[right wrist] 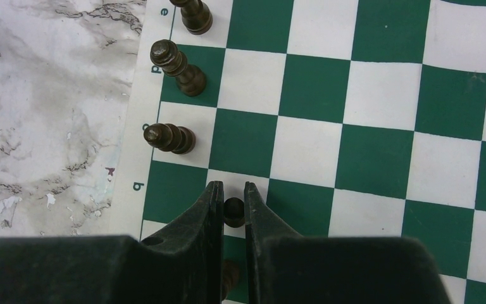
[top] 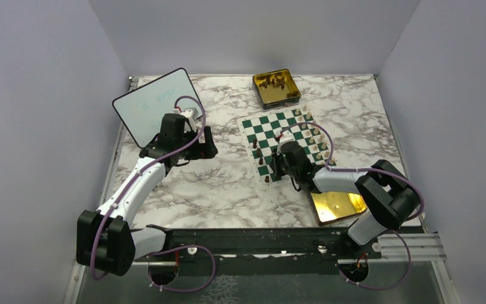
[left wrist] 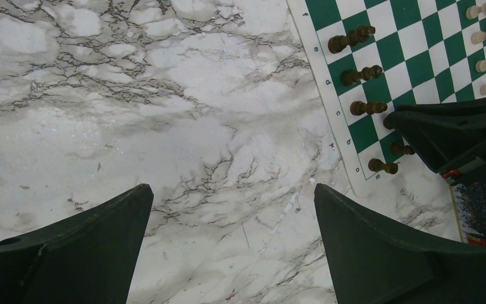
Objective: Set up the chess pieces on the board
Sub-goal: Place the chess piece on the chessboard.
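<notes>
Pinched tight in the right gripper [right wrist: 232, 206]: one dark piece [right wrist: 233, 212], low over the lower-left squares of the board [right wrist: 380, 88], apparently to extend the row of dark pieces [right wrist: 169, 137] above it. Spread wide and empty over bare table [left wrist: 164, 126] left of the board, presumably out of the way: the left gripper [left wrist: 233, 190].

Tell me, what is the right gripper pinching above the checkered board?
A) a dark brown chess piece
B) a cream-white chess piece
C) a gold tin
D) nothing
A: the right wrist view shows the right gripper closed on a dark brown chess piece over the board.
</notes>
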`<state>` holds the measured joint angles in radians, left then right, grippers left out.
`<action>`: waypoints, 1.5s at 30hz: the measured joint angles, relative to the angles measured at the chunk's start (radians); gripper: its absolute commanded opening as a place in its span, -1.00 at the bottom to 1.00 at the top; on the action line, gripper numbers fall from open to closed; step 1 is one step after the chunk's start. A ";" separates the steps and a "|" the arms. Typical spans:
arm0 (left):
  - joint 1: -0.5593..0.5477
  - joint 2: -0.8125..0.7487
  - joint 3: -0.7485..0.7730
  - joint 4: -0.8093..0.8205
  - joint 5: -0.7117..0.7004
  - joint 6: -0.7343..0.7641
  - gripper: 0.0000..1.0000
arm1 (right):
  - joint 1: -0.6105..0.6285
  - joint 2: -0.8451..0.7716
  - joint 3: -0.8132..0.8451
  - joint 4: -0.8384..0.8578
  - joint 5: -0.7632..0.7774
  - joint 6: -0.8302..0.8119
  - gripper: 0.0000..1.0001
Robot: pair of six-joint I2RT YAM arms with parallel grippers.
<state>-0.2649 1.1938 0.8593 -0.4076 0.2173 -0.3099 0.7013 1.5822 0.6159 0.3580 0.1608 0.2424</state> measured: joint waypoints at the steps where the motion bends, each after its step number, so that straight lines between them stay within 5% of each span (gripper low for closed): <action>1: 0.000 0.000 0.000 0.000 0.000 0.000 0.98 | 0.000 0.000 0.000 0.000 0.000 0.000 -0.69; 18: 0.000 0.000 0.000 0.000 0.004 -0.001 0.98 | 0.000 0.009 0.023 -0.007 0.000 -0.014 -0.67; 29: 0.000 0.000 0.000 0.000 0.004 -0.001 0.98 | 0.000 0.019 0.023 -0.007 0.000 -0.013 -0.35; 40: 0.000 0.000 -0.003 0.001 0.004 -0.001 0.98 | 0.000 0.006 0.023 -0.043 -0.001 0.003 -0.33; 45: 0.000 0.000 -0.003 0.001 0.005 -0.003 0.98 | 0.001 -0.026 0.037 -0.089 0.001 0.029 -0.14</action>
<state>-0.2649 1.1942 0.8558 -0.4065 0.2218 -0.3130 0.7021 1.5558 0.6529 0.2691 0.1619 0.2710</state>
